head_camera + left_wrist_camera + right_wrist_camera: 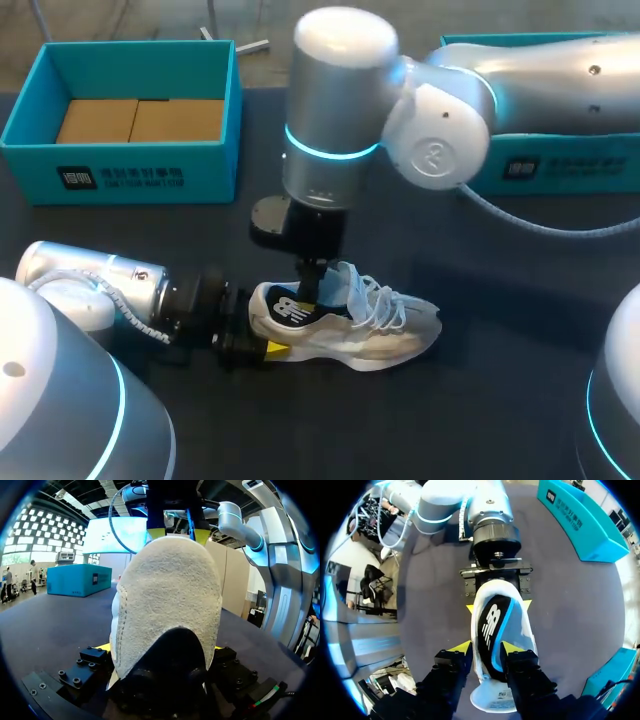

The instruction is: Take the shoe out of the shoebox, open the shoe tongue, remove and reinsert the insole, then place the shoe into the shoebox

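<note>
A white sneaker (385, 330) lies on its sole on the dark table, toe toward the right. My left gripper (265, 328) comes in low from the left and clamps the heel (170, 605) between its wide-set fingers, the yellow tips (470, 608) pressing both sides. Straight down from above, my right gripper (315, 288) reaches into the shoe's opening. It is closing on the black insole (492, 625), which has a blue edge and rises from the heel up between the fingers (462, 649). The white tongue (492, 700) is folded forward under that gripper.
An open teal shoebox (130, 165) with brown cardboard inside stands at the back left. A second teal box part (560, 165) sits at the back right, behind my right arm. Bare dark tabletop (480, 420) lies in front and to the right of the shoe.
</note>
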Action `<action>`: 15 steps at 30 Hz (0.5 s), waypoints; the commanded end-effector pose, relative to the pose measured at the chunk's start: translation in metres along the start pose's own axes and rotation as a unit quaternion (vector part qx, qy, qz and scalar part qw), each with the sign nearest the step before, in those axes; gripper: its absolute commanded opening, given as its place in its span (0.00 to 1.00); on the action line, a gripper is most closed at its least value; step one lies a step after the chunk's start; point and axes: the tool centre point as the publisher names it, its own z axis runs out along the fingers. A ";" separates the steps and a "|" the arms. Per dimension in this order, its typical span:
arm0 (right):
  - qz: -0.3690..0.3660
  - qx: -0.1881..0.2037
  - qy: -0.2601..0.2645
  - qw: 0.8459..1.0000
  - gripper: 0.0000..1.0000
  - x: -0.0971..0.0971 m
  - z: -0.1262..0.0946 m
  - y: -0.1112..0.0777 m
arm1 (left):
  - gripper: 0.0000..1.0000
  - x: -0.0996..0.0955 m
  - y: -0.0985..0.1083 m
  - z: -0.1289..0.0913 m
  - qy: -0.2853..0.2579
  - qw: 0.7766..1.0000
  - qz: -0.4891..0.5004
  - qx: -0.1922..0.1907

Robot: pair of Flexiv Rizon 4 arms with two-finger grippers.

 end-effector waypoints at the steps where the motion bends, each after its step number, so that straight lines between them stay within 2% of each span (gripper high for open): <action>1: 0.006 0.010 -0.002 1.000 0.33 0.003 0.000 0.003 | 0.00 0.000 0.003 0.001 -0.002 1.000 0.000 -0.001; 6: 0.022 0.004 -0.008 1.000 0.28 0.004 -0.002 -0.001 | 0.00 0.000 0.003 0.001 -0.002 1.000 0.000 -0.001; 10: 0.023 -0.016 -0.014 1.000 0.16 0.004 -0.002 -0.003 | 0.00 0.000 0.003 0.001 -0.002 1.000 0.000 -0.001; 13: 0.023 -0.019 -0.017 0.999 0.00 0.003 -0.004 -0.002 | 0.00 0.000 0.003 0.001 -0.002 1.000 0.000 -0.001; 15: 0.024 -0.019 -0.017 0.999 0.00 0.003 -0.005 -0.001 | 0.00 0.000 0.003 0.001 -0.002 1.000 0.000 -0.001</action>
